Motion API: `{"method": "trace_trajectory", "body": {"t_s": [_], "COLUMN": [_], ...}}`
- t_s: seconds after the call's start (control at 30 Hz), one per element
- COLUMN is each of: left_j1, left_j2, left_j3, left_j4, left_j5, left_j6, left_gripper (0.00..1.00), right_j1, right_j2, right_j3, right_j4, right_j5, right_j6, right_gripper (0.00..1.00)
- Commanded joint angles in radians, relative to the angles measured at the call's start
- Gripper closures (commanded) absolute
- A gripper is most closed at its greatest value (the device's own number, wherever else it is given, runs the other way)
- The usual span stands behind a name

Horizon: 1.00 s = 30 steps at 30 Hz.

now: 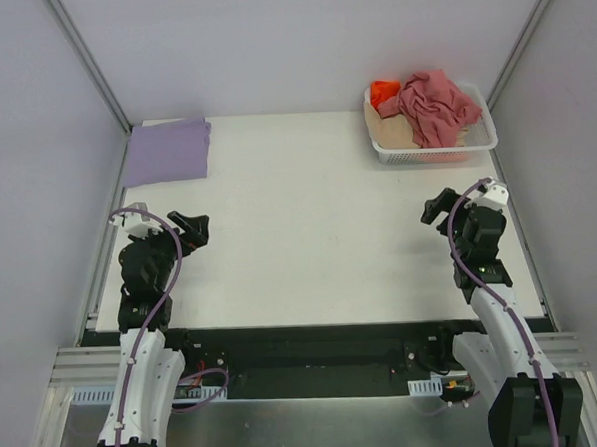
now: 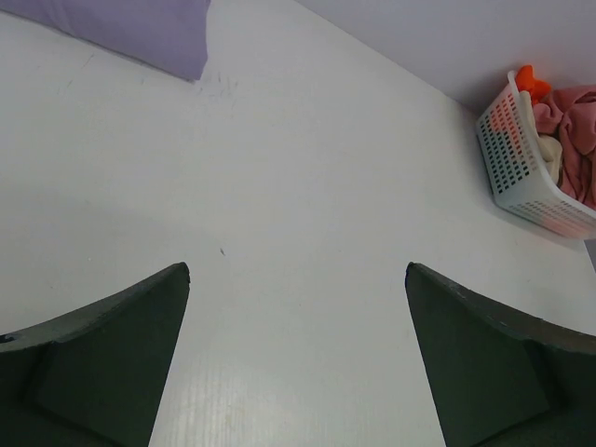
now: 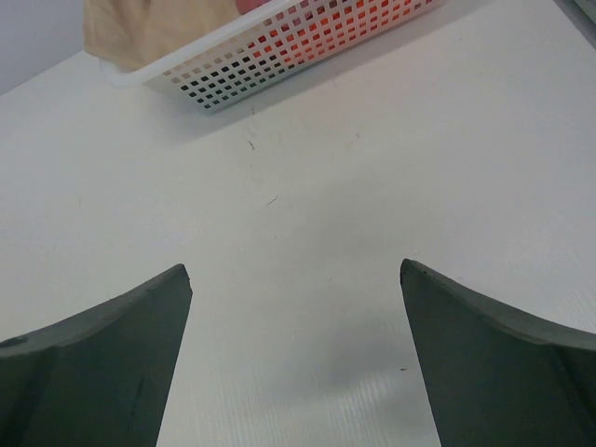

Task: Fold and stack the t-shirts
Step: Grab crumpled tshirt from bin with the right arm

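Note:
A lavender t-shirt (image 1: 167, 151) lies folded flat at the table's far left corner; its edge shows in the left wrist view (image 2: 130, 28). A rose-red t-shirt (image 1: 434, 104) is heaped in the white mesh basket (image 1: 480, 144) at the far right, over a beige one (image 1: 392, 130) and an orange one (image 1: 382, 91). My left gripper (image 1: 192, 229) hovers open near the left edge, nothing between its fingers (image 2: 121, 345). My right gripper (image 1: 440, 208) is open too, empty, below the basket (image 3: 279, 56).
White side walls and metal frame posts close in the table on the left, right and back. The arm bases and cables sit along the near edge.

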Motion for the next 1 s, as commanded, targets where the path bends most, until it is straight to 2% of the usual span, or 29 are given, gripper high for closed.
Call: {"method": "trace_trajectory", "body": {"t_s": [0.0,0.17,0.37,0.6,0.77,0.97], "left_j1": [0.003,0.001,0.003,0.003,0.003,0.003], "left_j2": [-0.006,-0.005,0.011,0.048,0.066,0.089], "left_j3": [0.008,0.011,0.014,0.022,0.027,0.033], "left_j4": [0.019,0.017,0.019,0.019,0.017,0.019], "left_j5": [-0.020,-0.019,-0.031,-0.054,-0.060,-0.071], "left_j6": [0.011,0.006,-0.006,-0.020,-0.021,-0.024], "left_gripper": [0.01,0.01,0.01,0.01,0.01,0.01], "right_j1": [-0.001,-0.001,-0.001,-0.001,-0.001,-0.001], "right_j2": [0.026,0.118,0.357,0.820,1.191,1.535], "right_j3": [0.019,0.126,0.482,1.025,1.471,1.838], "right_j4": [0.055,0.009,-0.181,-0.455,-0.610,-0.640], "right_j5": [0.011,-0.029,-0.018,0.115,0.219,0.257], "right_j6": [0.019,0.010,-0.006,-0.052,-0.082,-0.135], "right_gripper": [0.04,0.04,0.04,0.04,0.04,0.03]}}
